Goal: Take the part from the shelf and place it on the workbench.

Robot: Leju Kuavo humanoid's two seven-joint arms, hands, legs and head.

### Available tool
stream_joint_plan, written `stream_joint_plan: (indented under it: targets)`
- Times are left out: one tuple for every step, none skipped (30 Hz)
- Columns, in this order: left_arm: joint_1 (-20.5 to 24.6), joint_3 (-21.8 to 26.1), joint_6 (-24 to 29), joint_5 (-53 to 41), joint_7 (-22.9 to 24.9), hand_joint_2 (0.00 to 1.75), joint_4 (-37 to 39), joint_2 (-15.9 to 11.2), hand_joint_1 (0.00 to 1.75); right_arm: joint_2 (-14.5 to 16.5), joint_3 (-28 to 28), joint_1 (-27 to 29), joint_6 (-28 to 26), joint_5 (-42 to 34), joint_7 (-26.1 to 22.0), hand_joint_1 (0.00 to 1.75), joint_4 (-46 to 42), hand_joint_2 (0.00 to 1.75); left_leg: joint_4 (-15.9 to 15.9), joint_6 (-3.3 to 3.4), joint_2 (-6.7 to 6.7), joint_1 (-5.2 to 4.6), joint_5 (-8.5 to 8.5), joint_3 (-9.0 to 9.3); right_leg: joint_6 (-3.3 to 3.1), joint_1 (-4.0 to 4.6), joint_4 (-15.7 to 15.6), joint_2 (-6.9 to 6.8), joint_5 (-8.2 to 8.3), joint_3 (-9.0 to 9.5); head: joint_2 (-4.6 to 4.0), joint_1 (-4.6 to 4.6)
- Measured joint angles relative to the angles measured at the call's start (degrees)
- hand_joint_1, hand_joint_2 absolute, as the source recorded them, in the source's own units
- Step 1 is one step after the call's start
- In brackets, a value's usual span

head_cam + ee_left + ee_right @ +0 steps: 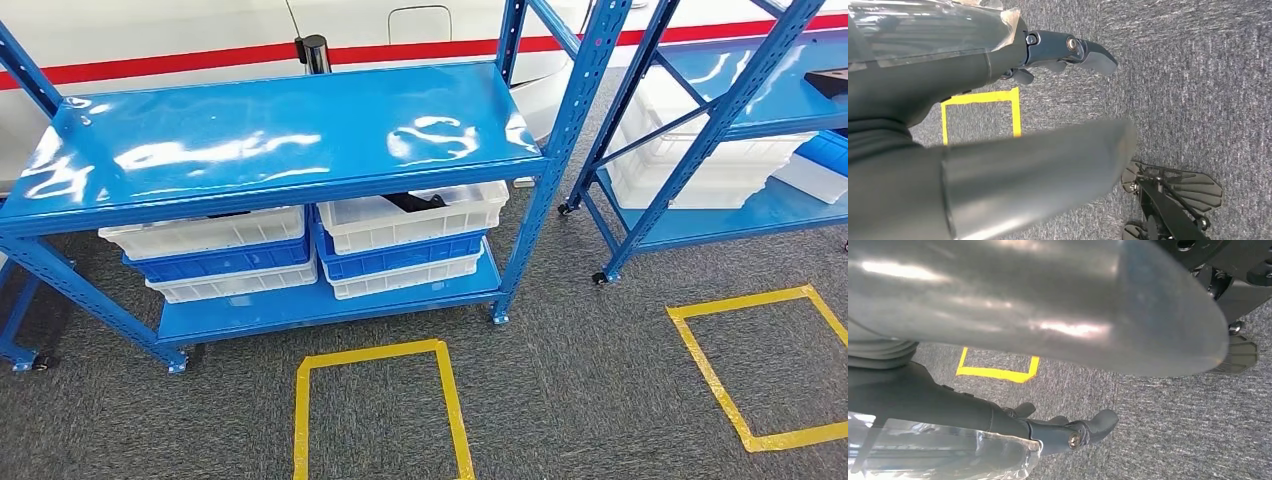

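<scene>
Two blue shelf racks (270, 140) (760, 90). On the nearer rack's lower shelf, two stacks of crates: four white (205, 232) (412, 215) (235, 283) (400, 278), two blue (220, 260) (400, 250). One dark part (415, 201) in a crate. Two yellow floor squares (375, 410) (770, 365).

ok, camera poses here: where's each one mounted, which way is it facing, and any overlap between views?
Head view: high on the body, looking forward and down at the blue shelf, white and blue bins and carpet.
Left wrist view: behind the hanging left hand, facing the carpet.
Right wrist view: behind the hanging right hand, facing the carpet.
Shared: grey carpet with yellow tape squares.
</scene>
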State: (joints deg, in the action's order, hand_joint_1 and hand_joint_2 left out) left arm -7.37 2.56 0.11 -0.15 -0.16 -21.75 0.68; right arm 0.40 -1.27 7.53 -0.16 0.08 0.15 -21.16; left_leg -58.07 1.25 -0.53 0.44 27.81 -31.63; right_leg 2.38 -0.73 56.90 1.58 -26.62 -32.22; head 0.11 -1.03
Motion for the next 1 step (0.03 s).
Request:
stream_joint_plan:
  targets:
    - [-0.01,-0.14,0.0,0.02,0.01,1.75,-0.03,-0.02,0.0,-0.01,0.04,0.01,0.0,-0.02,0.0,0.0,-0.03,0.0,0.0,0.0,0.0,0.0,0.0,0.0,0.0,0.0,0.0,0.0,0.0,0.0,0.0,0.01]
